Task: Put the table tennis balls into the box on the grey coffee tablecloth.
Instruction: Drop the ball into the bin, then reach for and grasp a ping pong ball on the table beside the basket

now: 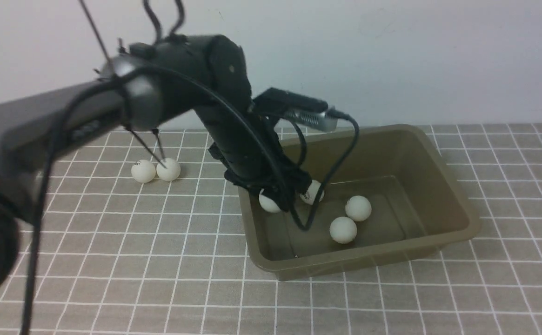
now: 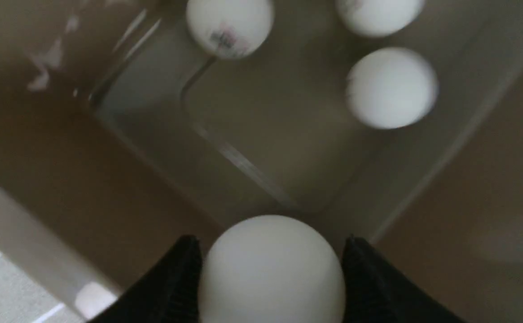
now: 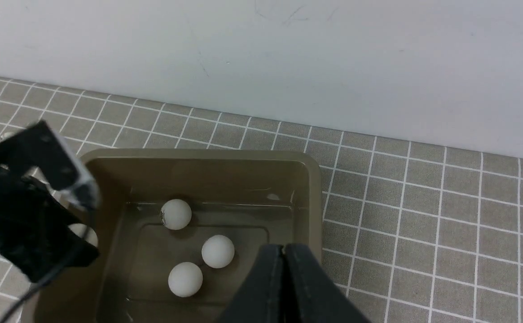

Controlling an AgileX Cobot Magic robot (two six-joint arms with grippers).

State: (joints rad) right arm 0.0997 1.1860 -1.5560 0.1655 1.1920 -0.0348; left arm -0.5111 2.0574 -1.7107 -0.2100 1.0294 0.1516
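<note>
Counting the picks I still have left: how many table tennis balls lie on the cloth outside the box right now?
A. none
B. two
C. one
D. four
B: two balls lie side by side on the tablecloth to the left of the box, while three others lie inside it and a fourth ball sits between the left gripper's fingers.

The cloth (image 1: 159, 260), grey-brown with a grid of thin white lines, lies flat over the whole surface and runs back to the pale wall behind the box. The box (image 1: 354, 263), an olive-brown tub, sits directly on the cloth, turned slightly off the grid lines. Two balls also rest on the cloth, well to the left of the box and about level with its far end. The outer ball (image 1: 143, 171) and the inner ball (image 1: 168, 169) touch side by side.
</note>
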